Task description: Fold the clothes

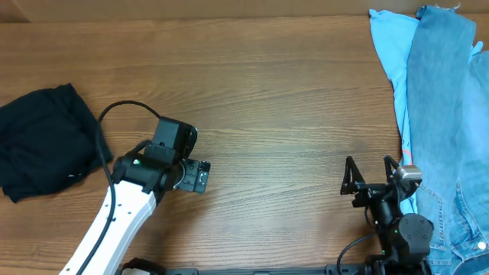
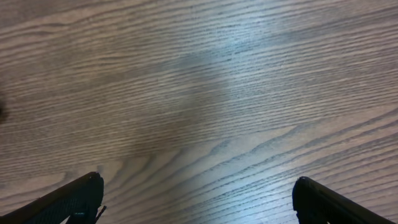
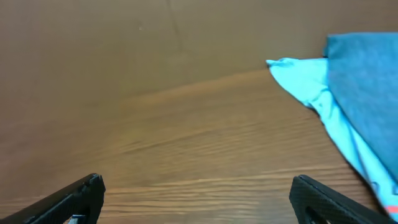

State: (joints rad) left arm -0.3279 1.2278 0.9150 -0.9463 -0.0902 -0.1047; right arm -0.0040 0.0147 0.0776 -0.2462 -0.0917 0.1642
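Fingers of the left gripper (image 2: 198, 183) are spread wide, empty, over the wooden table (image 1: 267, 99); the right gripper (image 1: 370, 174) is spread and empty too, beside the denim-blue garment (image 1: 447, 122) lying on the light-blue garment (image 1: 390, 46); the black garment (image 1: 42, 141) sits bunched far left.

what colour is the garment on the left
The garment is black, clearest in the overhead view.

overhead: bright, even | left wrist: pale glare on table (image 2: 236, 56), slight blur | right wrist: dimmer, perhaps unfocused
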